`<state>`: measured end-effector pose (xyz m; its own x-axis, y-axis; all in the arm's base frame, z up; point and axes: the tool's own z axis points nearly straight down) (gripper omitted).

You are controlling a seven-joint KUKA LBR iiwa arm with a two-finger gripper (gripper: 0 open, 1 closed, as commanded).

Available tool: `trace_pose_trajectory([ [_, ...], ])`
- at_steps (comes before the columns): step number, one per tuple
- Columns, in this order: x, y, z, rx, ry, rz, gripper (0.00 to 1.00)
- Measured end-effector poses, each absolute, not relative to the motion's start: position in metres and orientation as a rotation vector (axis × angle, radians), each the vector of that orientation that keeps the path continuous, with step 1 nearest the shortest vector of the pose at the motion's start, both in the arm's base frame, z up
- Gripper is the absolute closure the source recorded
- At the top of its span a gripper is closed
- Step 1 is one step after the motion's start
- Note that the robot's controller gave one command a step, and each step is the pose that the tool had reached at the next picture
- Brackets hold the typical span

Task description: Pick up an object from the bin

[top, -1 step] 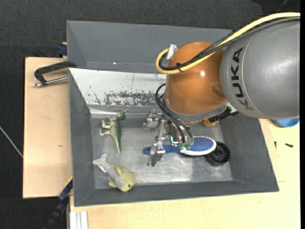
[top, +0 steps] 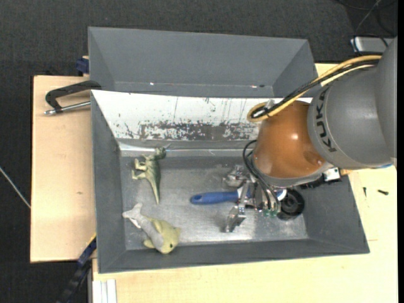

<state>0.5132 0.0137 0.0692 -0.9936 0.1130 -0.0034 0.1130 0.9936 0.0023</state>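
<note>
Blue-handled utensil (top: pixel 211 198) lies flat on the floor of the grey bin (top: pixel 106 188), near the middle of the frame, its long axis running left to right and its right end hidden under the gripper (top: pixel 236 201). The gripper's metal fingers (top: pixel 234 222) are spread apart, one above that end of the handle and one below it, so the handle lies between them with a gap on each side; whether they touch the floor I cannot tell. Above the gripper sits the rounded orange cover (top: pixel 284 147) of the wrist, and the grey arm (top: pixel 356 125) enters from the right of the frame. A black round object (top: pixel 292 204) lies just right of the gripper (its kind is unclear). Well apart, at the left of the bin floor, a green toy dinosaur (top: pixel 151 169) lies on its side, and in the lower left corner rests a grey and yellow soft toy animal (top: pixel 154 230).
</note>
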Motion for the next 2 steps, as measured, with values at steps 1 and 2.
trace_pose_trajectory([
  [1,0.515,0.016,0.073,0.169,3.126,0.005,1.00],
  [2,0.529,-0.004,0.201,0.031,3.128,0.000,1.00],
])
